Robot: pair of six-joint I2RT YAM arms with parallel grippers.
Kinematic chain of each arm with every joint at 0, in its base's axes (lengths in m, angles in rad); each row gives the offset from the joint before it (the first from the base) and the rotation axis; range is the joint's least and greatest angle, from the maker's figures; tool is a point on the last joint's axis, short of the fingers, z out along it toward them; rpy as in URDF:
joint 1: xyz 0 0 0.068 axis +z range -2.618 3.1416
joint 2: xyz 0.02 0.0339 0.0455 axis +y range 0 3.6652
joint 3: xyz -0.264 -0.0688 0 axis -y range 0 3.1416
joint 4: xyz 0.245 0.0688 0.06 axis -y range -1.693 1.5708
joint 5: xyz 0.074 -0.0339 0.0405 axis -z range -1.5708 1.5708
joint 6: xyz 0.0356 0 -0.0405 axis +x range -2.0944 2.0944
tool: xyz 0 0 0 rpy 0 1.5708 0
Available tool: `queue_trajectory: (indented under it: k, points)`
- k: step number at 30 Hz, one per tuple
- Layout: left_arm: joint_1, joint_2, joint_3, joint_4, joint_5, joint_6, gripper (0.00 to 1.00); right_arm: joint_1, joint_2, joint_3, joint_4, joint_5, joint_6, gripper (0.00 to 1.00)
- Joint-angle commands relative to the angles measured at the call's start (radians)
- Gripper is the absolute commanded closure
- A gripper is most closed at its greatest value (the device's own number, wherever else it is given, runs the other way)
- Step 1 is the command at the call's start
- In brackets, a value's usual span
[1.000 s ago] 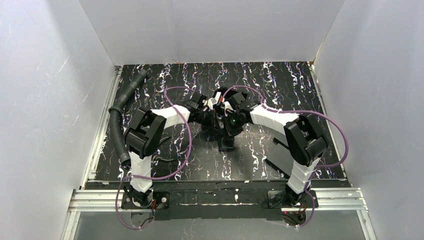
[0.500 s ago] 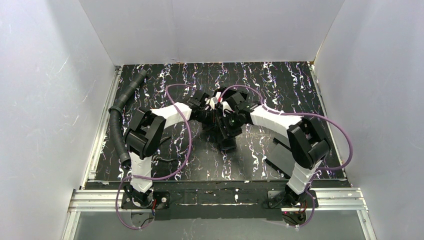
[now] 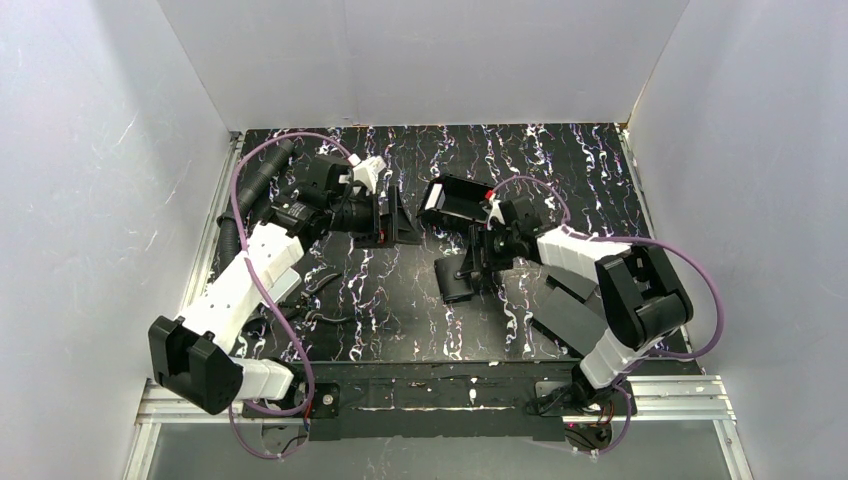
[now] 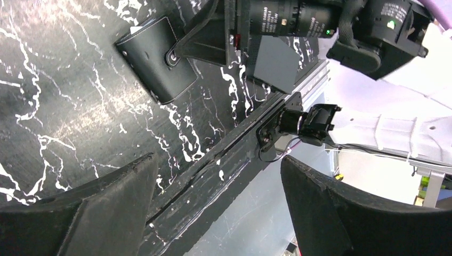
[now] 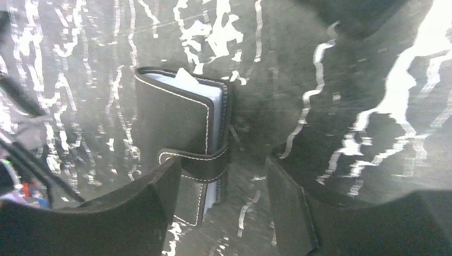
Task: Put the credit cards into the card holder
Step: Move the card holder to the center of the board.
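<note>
Card holder (image 5: 181, 133) shut, strap across front, flat on marbled table (image 5: 341, 80), mid-table. Right gripper (image 5: 218, 208) spread wide, holding nothing; holder just ahead of fingertips, nearer one finger than middle of gap. Left gripper (image 4: 213, 213) also spread, empty; holder well ahead of it.

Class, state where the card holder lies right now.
Top view: the card holder lies closed on the table, near centre, beside the open right gripper.
</note>
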Motion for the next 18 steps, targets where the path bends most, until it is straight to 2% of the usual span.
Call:
queue_trajectory:
  k: [1, 3, 7, 12, 18]
  points:
    - [-0.001, -0.037, -0.043, -0.047, -0.011, -0.015, 0.17, 0.068, -0.027, -0.126, 0.294, 0.054, 0.154, 0.36]
    - [0.0, -0.046, -0.047, -0.046, -0.014, -0.019, 0.17, 0.095, -0.017, -0.138, 0.301, 0.073, 0.156, 0.41]
    - [0.0, -0.065, -0.067, -0.042, -0.012, -0.024, 0.18, 0.149, -0.007, -0.133, 0.235, 0.137, 0.109, 0.43]
    - [0.0, -0.098, -0.106, -0.034, -0.017, -0.035, 0.18, 0.193, -0.089, -0.137, -0.013, 0.202, 0.06, 0.52]
    - [0.0, -0.141, -0.158, 0.007, -0.011, -0.064, 0.18, 0.242, -0.306, -0.182, -0.31, 0.297, 0.06, 0.53]
